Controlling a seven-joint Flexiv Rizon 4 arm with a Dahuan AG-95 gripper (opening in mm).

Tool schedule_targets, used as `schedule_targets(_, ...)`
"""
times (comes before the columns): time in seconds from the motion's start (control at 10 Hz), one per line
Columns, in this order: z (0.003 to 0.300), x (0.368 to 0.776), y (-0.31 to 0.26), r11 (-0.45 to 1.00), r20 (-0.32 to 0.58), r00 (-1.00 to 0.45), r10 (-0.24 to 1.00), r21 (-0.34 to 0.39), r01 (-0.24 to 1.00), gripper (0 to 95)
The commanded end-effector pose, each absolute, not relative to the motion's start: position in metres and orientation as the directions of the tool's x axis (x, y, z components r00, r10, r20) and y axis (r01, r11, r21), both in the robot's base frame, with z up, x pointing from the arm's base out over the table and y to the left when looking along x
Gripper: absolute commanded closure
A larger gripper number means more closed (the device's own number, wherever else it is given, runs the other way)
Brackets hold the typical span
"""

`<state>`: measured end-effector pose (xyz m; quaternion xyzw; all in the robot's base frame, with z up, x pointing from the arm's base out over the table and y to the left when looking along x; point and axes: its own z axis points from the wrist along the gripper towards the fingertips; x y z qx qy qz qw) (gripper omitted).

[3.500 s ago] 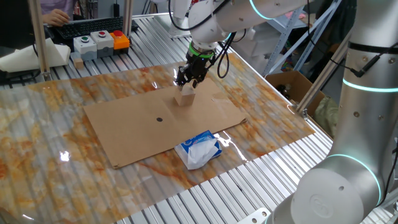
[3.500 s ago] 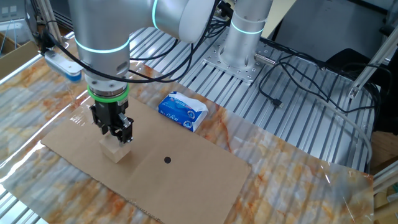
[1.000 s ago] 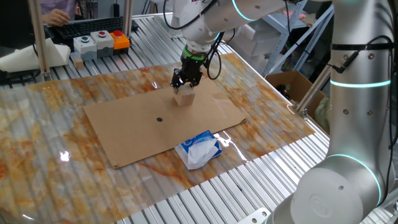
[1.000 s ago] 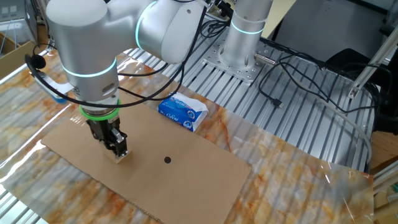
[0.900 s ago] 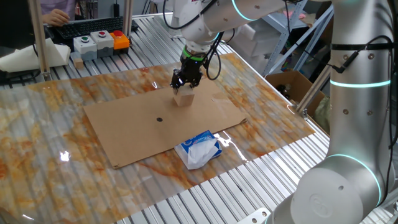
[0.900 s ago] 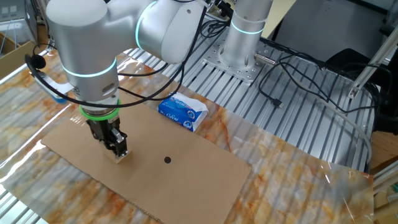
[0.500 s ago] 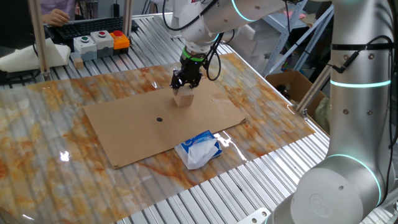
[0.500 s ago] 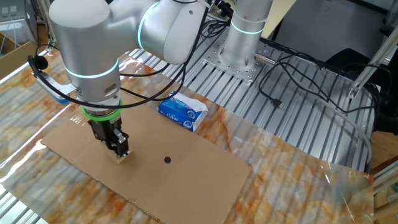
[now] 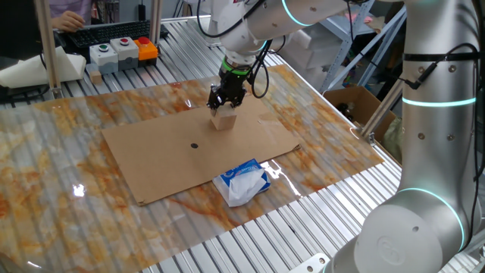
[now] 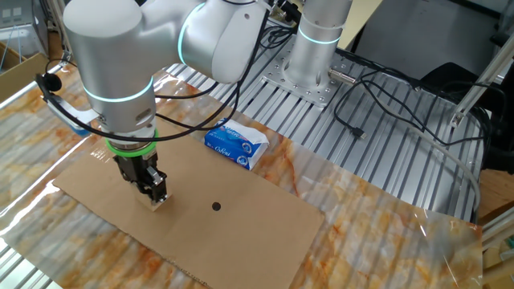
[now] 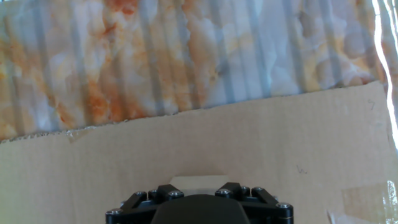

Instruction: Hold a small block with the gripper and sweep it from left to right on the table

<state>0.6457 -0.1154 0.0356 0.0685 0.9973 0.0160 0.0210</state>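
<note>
The small block (image 9: 223,120) is a pale tan wooden cube standing on a flat brown cardboard sheet (image 9: 174,152) that lies on the marbled orange-and-white table (image 9: 61,136). The black gripper (image 9: 225,107) with its green ring is down over the block, fingers on either side, shut on it. In the other fixed view the gripper (image 10: 153,193) hides most of the block (image 10: 156,201). In the hand view only the block's top edge (image 11: 199,181) shows above the gripper (image 11: 199,194), with the cardboard (image 11: 93,168) and table (image 11: 155,56) beyond.
A white-and-blue plastic packet (image 9: 242,182) lies at the cardboard's near edge; it also shows in the other fixed view (image 10: 235,144). A button box (image 9: 121,51) sits at the far left. An open cardboard box (image 9: 352,102) stands beyond the right edge. The arm's base (image 10: 309,76) and cables (image 10: 385,96) are on the rails.
Since 3.5 s ago the gripper has come down from just above the block to around it. Over the last second nothing has visibly moved.
</note>
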Motion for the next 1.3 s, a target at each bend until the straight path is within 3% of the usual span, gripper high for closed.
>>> schedule_targets(0.1, 0.035, 0.646, -0.114, 0.991, -0.04, -0.991, 0.131, 0.033, 0.13, 95.0)
schedule_targets(1.3, 0.035, 0.642, -0.086, 0.986, -0.041, -0.985, 0.166, 0.022, 0.166, 95.0)
